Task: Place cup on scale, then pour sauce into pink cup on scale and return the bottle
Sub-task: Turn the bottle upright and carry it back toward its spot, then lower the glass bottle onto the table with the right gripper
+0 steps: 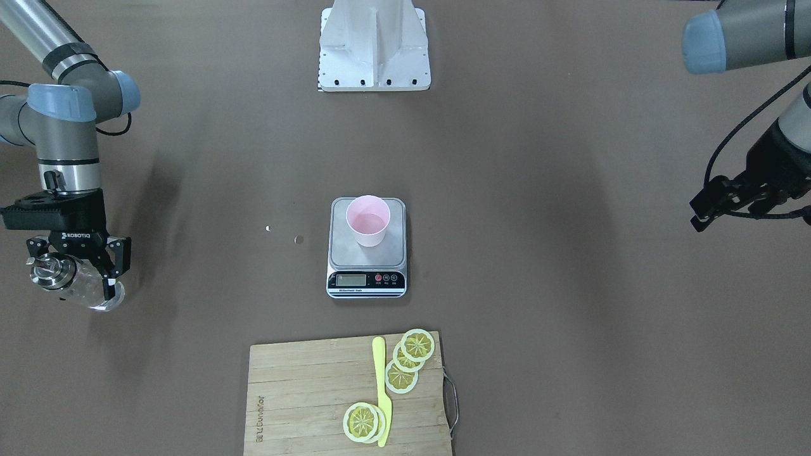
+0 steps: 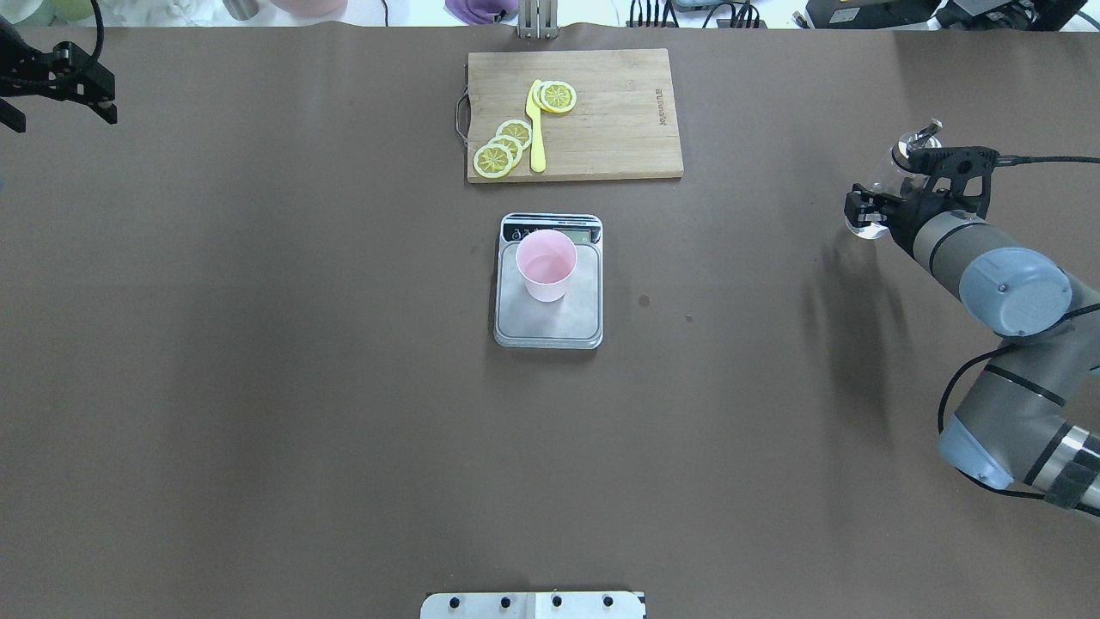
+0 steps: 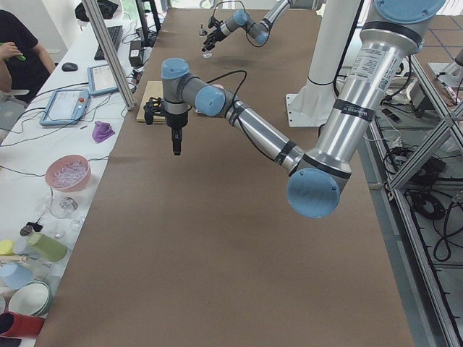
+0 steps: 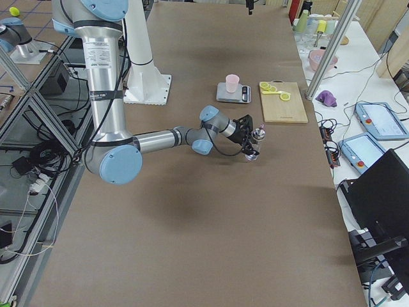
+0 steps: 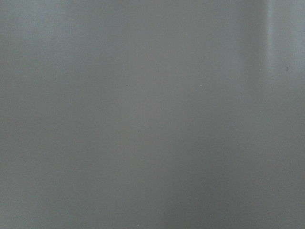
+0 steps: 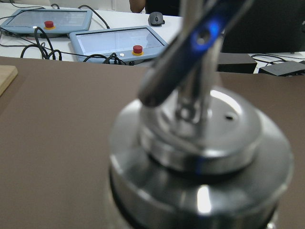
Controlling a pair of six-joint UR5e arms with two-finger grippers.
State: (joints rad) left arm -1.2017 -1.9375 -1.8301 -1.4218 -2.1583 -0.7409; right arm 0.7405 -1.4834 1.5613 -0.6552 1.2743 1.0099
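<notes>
The pale pink cup (image 1: 367, 220) stands upright on the steel platform of the scale (image 1: 393, 254) at the table's middle; both also show in the overhead view, cup (image 2: 546, 265) on scale (image 2: 559, 328). My right gripper (image 1: 89, 278) is shut on the clear glass bottle (image 1: 82, 290), far out at my right side, well away from the scale. The bottle is tilted and low over the table. Its silver pour-spout cap (image 6: 200, 157) fills the right wrist view. My left gripper (image 2: 51, 82) hangs over the far left of the table; it is open.
A wooden cutting board (image 1: 304, 392) with lemon slices (image 1: 412, 354) and a yellow knife (image 1: 381, 386) lies beyond the scale, on the operators' side. The white robot base (image 1: 374, 47) stands at my edge. Two small spots (image 1: 299, 239) mark the table beside the scale.
</notes>
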